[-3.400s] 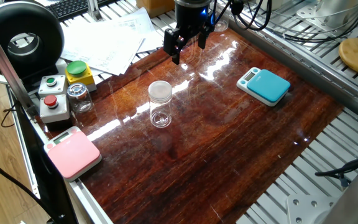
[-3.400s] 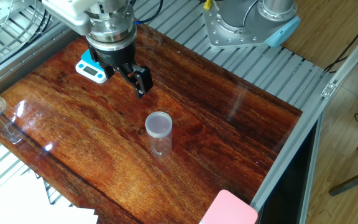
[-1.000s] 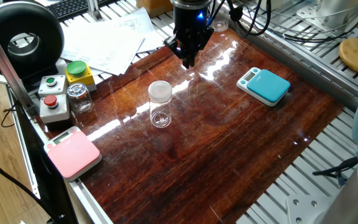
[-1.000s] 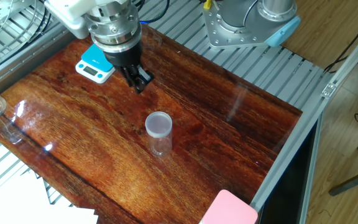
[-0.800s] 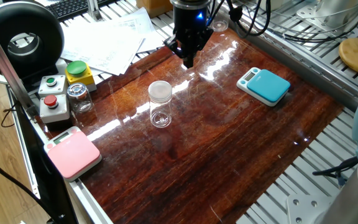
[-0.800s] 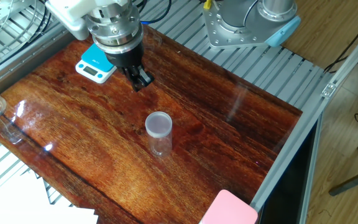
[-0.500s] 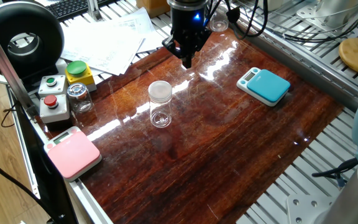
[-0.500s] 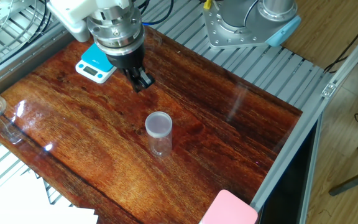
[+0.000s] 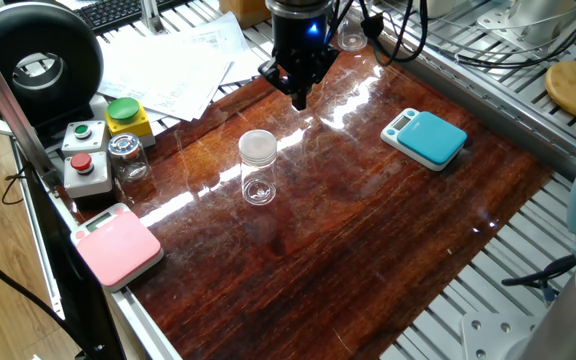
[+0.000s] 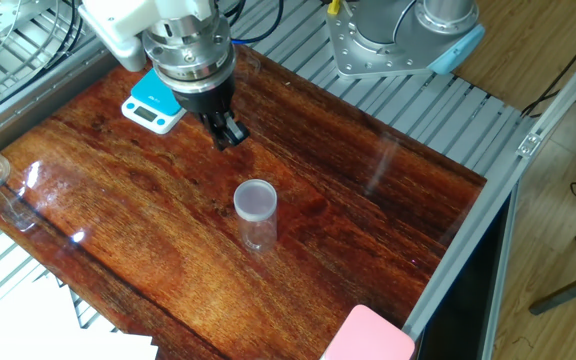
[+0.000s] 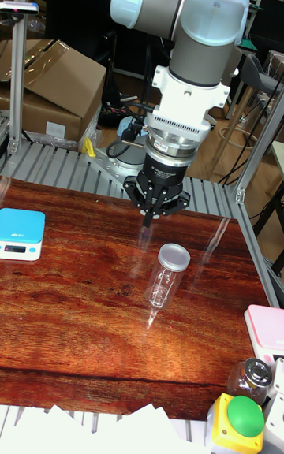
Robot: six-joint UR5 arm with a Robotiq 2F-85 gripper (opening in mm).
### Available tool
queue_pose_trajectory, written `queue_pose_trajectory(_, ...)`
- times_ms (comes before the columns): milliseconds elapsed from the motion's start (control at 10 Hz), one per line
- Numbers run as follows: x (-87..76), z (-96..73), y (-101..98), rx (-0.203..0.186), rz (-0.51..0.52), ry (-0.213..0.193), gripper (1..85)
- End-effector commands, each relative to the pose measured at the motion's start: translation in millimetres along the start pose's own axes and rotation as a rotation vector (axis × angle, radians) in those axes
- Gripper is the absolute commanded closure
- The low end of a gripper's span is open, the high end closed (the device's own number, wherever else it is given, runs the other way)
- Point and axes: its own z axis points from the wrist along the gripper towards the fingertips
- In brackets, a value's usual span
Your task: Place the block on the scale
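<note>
Step in hand: reaching for the jar (image 9: 257, 167); nothing is picked up yet, by my reading.
Gripper: the gripper (image 9: 299, 97) hangs above the counter (image 9: 368, 240) with its fingers pressed together and nothing between them; it is off to one side of the jar, not over it.
Jar: upright near the middle of the counter, frosted top up, free on all sides.
Scale: the blue scale (image 9: 425, 138) lies flat near the counter's edge, well apart from the jar, its top bare.
How to do it well: spread the fingers wide first, then centre over the jar and come down straight so a fingertip does not knock it over.
Grip: take the wall below the top; clear plastic is probably slick, so squeeze firmly.
Not the targets: small lidded glass jar (image 9: 126, 156) and pink scale (image 9: 117, 246).
</note>
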Motion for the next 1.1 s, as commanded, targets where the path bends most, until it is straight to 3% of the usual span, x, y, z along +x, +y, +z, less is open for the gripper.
queue_pose_trajectory(0,-0.8,1.4,-1.3,-0.016,-0.001,-0.01,84.7)
queue_pose_trajectory(200,-7.1,4.1,-2.0,-0.014,-0.033,-0.028,84.7)
queue_pose_trajectory(400,-4.4,4.1,-3.4,-0.009,-0.088,-0.017,84.7)
queue_pose_trajectory(600,-2.2,3.9,6.7,-0.048,-0.114,-0.011,84.7)
queue_pose_trajectory(1000,-11.1,3.9,1.3,-0.025,-0.116,-0.044,84.7)
